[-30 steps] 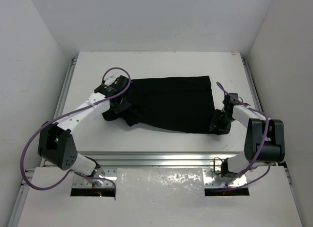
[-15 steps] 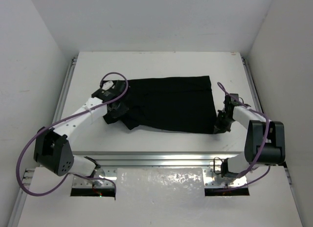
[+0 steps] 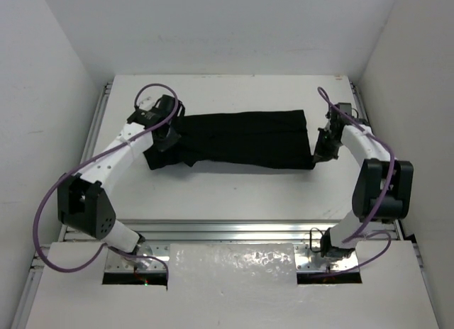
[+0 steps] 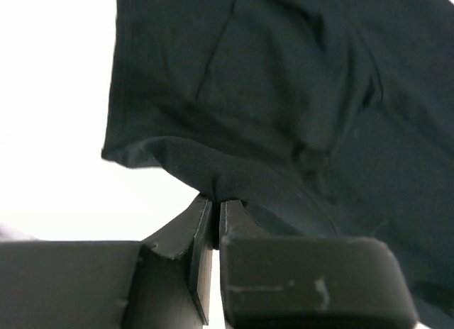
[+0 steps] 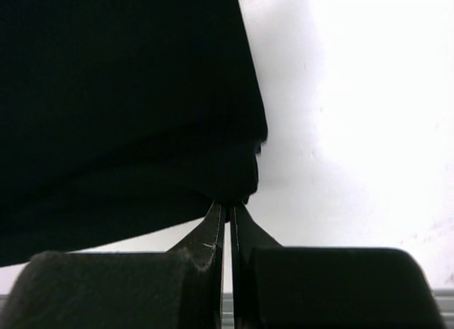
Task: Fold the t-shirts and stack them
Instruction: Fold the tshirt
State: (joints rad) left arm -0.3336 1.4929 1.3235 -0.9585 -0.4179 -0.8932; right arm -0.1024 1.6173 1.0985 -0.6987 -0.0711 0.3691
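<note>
Black fabric of the t-shirt [image 3: 241, 139] lies as a long band on the white table [image 3: 227, 191], spanning from one gripper to the other. The left gripper [image 4: 215, 207] is clamped on a bunched fold at the garment's edge. Cloth spreads ahead of its tips and to their right, with bare tabletop to their left. The right gripper [image 5: 228, 207] is pinched tight on a corner of the hem, with fabric ahead and to its left and open white surface to its right. Bare table lies behind both tools, toward the arm bases, and beyond the shirt. From above, each gripper's tips are hidden under its own wrist, and the shirt's folds merge into plain black.
</note>
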